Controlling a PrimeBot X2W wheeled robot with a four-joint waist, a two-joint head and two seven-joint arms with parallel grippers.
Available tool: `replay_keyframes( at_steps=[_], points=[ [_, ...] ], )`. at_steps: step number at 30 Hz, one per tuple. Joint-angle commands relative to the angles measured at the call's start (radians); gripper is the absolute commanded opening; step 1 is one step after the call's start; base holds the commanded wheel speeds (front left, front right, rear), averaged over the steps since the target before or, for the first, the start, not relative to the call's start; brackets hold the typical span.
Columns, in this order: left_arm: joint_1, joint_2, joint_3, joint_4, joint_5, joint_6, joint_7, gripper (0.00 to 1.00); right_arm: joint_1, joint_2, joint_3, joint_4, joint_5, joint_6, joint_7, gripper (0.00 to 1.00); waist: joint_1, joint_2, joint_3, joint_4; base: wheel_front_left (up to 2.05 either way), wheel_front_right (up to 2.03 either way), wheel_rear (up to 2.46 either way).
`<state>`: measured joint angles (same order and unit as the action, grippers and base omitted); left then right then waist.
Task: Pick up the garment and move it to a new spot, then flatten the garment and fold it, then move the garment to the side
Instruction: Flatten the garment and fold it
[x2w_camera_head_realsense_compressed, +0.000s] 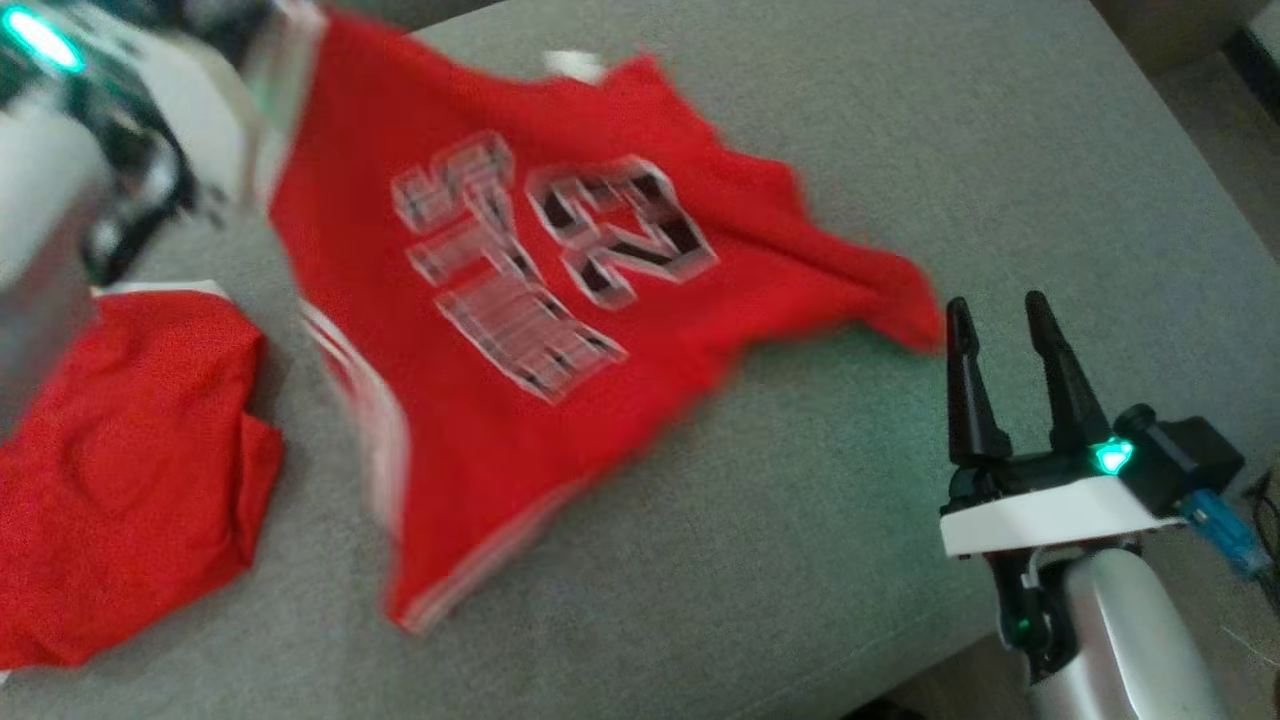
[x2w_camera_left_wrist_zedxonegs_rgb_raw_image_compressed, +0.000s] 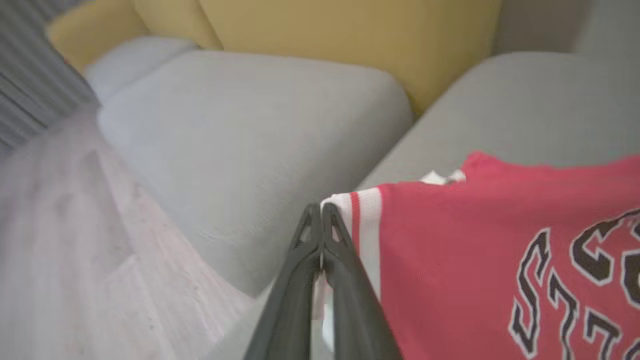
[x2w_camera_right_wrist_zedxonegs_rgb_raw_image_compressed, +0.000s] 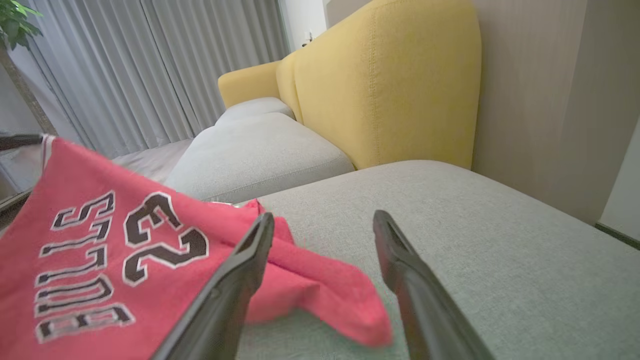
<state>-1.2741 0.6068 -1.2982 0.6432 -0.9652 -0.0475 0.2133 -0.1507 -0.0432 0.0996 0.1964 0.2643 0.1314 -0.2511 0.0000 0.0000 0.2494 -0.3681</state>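
Left tool: tips pressed together, clamped on the jersey at its striped trim, right at the edge. It's a thin bite, so a fast swing could pull it free. In head view the jersey slants from 11 o'clock down to the sofa cushion, low corner toward 3. Right tool: fingers apart, empty, at 4 o'clock, with that corner just off its tips at 10. The low hem may snag the second red garment at 8.

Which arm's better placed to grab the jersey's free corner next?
Right. The right gripper stands open beside the loose corner of the jersey on the cushion; the left gripper is shut on its striped edge, holding it up.
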Motion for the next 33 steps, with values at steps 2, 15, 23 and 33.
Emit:
replay_keyframes(
  at_steps=[2,15,23,33],
  points=[
    [-0.121,0.013,0.067,0.070,0.046,0.054,-0.055,0.00,-0.017,-0.007,0.046,-0.035,0.014,-0.001,-0.011,1.00,0.0000,0.0000,0.017,-0.025,0.00,0.00,0.00],
    [-0.238,-0.052,0.055,0.320,0.203,0.120,-0.276,1.00,-0.016,-0.007,0.114,-0.055,0.051,-0.001,-0.011,1.00,0.0000,0.0000,0.090,-0.083,0.00,0.00,0.00],
    [-0.216,-0.135,0.086,0.374,0.176,0.120,-0.406,1.00,-0.028,-0.007,0.085,-0.064,0.034,-0.001,-0.011,1.00,0.0000,0.0000,0.078,-0.023,0.00,0.00,0.00],
    [-0.049,-0.216,0.198,0.232,0.121,0.151,-0.474,1.00,-0.024,-0.007,-0.008,-0.079,-0.037,-0.001,-0.011,1.00,0.0000,0.0000,-0.013,0.161,0.00,0.00,0.00]
  ],
)
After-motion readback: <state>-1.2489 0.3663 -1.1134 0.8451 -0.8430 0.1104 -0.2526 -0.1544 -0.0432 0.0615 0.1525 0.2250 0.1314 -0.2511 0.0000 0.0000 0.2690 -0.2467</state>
